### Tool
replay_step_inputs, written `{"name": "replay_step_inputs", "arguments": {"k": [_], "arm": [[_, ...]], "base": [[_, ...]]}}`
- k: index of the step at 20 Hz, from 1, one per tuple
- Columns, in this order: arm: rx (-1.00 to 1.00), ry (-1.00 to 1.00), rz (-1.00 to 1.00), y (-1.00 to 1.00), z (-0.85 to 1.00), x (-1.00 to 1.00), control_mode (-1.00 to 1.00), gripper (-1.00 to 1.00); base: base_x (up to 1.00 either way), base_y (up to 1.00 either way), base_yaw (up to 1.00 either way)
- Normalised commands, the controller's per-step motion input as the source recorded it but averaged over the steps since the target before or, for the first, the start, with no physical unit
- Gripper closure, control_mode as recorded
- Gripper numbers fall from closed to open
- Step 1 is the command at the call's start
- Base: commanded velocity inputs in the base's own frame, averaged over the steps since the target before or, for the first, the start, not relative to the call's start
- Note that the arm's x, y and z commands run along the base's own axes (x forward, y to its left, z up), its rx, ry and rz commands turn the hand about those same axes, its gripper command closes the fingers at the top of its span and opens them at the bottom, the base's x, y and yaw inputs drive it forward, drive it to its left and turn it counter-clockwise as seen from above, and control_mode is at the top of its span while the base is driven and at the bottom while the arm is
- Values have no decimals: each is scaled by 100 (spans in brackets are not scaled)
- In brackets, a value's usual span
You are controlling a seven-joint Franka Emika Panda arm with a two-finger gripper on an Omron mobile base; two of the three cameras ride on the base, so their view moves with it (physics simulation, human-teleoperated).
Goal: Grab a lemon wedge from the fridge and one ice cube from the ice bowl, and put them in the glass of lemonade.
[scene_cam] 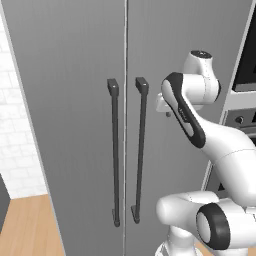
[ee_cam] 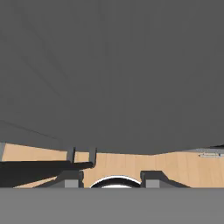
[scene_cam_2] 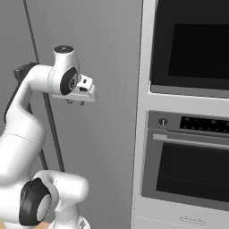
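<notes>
Facing gripper (scene_cam_2: 76, 102): closed fridge (scene_cam: 70, 100) door.

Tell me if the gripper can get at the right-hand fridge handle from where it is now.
Probably yes: the gripper hangs in front of the shut fridge door, with nothing between it and the right handle.

A light wooden plank floor (scene_cam: 30, 225) runs along the foot of the tall grey two-door fridge (scene_cam: 75, 100), well below the pincer (scene_cam_2: 75, 102). The fridge cabinet stands directly on it, both doors shut. In the hand view the same pale wood floor shows beneath the fingertips (ee_cam: 154, 177), beside the grey door panel.
</notes>
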Motion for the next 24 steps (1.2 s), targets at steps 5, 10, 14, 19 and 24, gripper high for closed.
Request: {"name": "replay_step_inputs", "arguments": {"k": [5, 10, 14, 19, 24], "arm": [[0, 0, 0, 0, -1, -33, -100, -100], [0, 0, 0, 0, -2, -70, -100, -100], [0, 0, 0, 0, -14, -46, -100, -100], [-1, 0, -1, 27, -15, -28, -100, -100], [0, 3, 0, 4, -2, 0, -100, -100]], "base": [[0, 0, 0], [0, 0, 0], [0, 0, 0], [0, 0, 0], [0, 0, 0]]}}
